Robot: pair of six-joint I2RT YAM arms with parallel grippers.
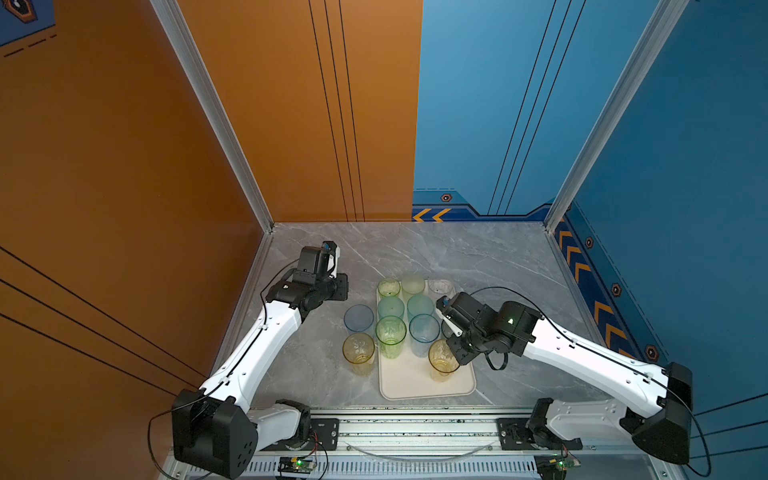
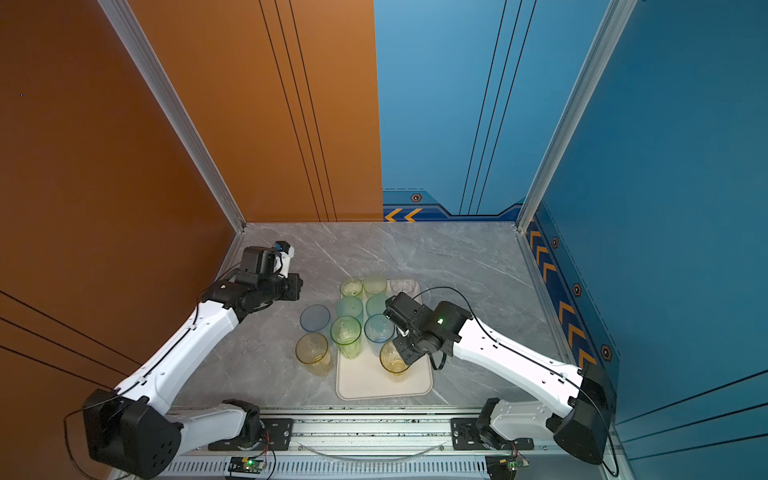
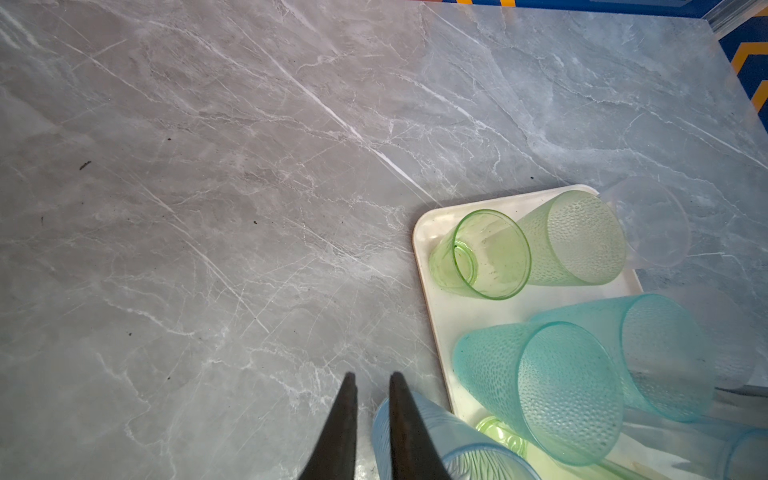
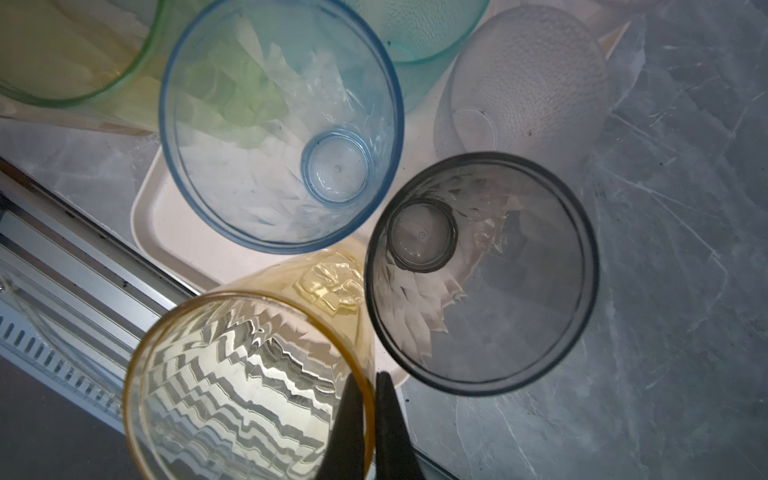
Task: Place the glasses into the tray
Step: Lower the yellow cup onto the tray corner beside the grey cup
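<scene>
While my right gripper (image 4: 368, 378) is pinched tight on the rim of the amber glass (image 1: 441, 360) (one finger inside the cup, one outside), that glass stands upright over the near right part of the tray (image 1: 409, 384). I cannot tell whether its base rests on the tray. A smoky grey glass (image 4: 482, 274) stands just beside it at the tray's right edge, and a tall green glass (image 1: 390, 334) stands at the tray's left edge, with more green, teal, blue and clear cups crowding the far half. My left gripper (image 3: 373, 376) hangs off the tray's left side, its fingers a narrow slit apart with table (image 3: 208, 208) and the edge of a blue glass showing between them, gripping nothing. A pale blue glass (image 1: 358, 318) and a yellow glass (image 1: 358, 352) stand on the table just left of the tray.
</scene>
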